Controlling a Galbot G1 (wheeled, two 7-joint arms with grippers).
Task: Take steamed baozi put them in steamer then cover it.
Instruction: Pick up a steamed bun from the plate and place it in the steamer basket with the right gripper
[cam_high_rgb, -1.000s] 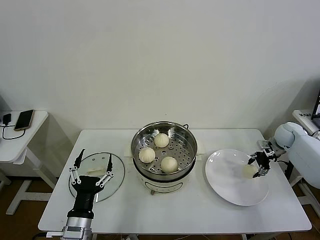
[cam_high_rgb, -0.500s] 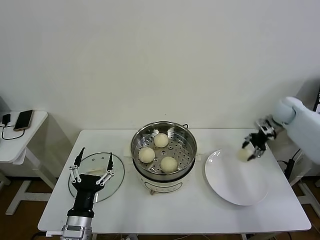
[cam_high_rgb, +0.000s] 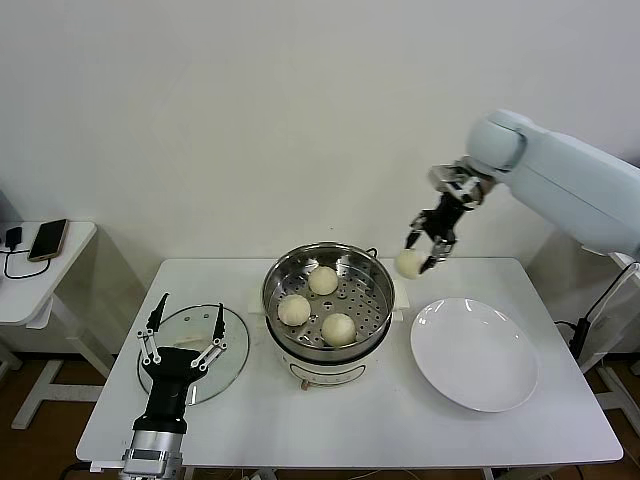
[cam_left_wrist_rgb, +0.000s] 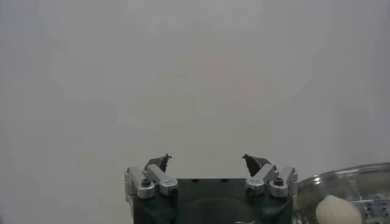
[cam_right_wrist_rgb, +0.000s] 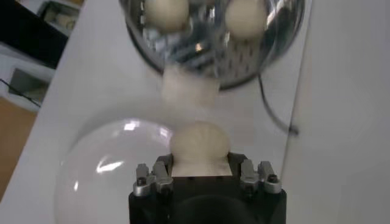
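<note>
1. Three buns (cam_high_rgb: 322, 280) lie on the holed tray inside the steel steamer (cam_high_rgb: 329, 262), which stands at the middle of the white table (cam_high_rgb: 350, 430).
2. One more bun (cam_high_rgb: 408, 263) is clamped in the right gripper (cam_high_rgb: 421, 254), raised in the air between the steamer's rim and the white plate (cam_high_rgb: 475, 352).
3. Left of the steamer, the glass lid (cam_high_rgb: 235, 340) lies flat on the table.
4. Over that lid, the left gripper (cam_high_rgb: 186, 322) hangs with fingers spread and holding nothing.
5. A phone (cam_high_rgb: 48, 240) rests on the side table (cam_high_rgb: 28, 295).
</note>
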